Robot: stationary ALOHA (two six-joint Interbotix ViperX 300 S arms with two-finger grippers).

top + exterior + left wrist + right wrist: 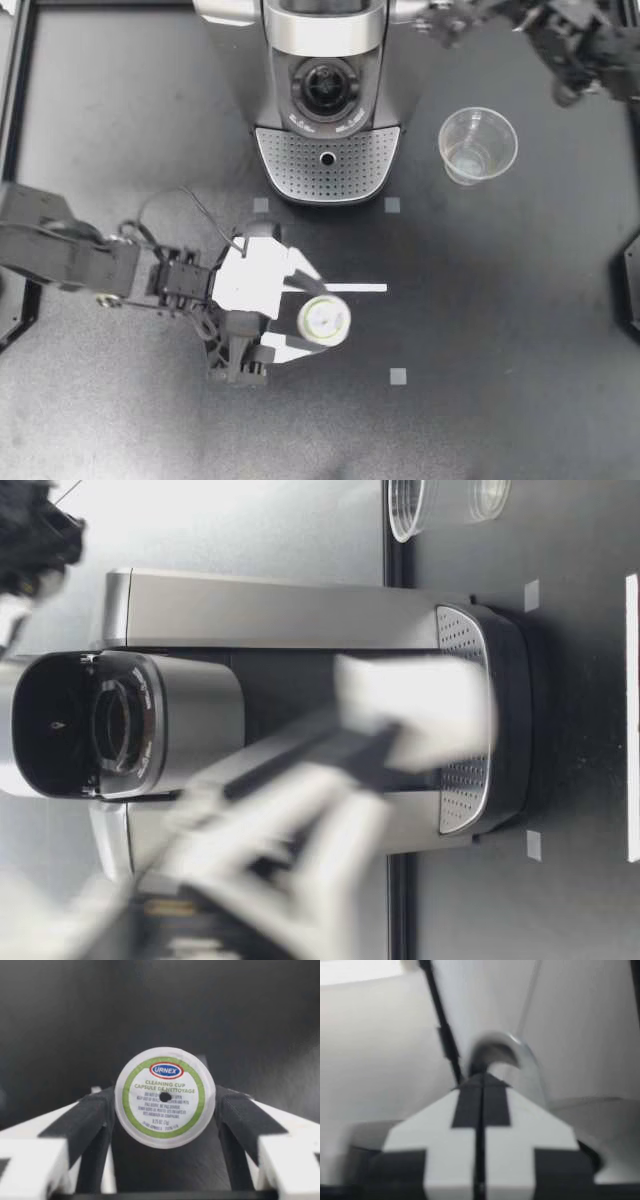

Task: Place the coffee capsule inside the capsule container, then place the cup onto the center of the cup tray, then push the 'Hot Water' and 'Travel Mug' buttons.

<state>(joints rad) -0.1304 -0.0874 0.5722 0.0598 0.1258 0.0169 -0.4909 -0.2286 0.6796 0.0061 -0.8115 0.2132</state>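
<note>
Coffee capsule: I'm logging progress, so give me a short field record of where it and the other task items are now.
held: round white, green-ringed coffee capsule, clamped in my left tool
destination: black capsule container, open, no capsule inside
not yet placed: clear plastic cup, upright beside the perforated silver cup tray, which is bare
other arm: my right tool, shut, empty
</note>
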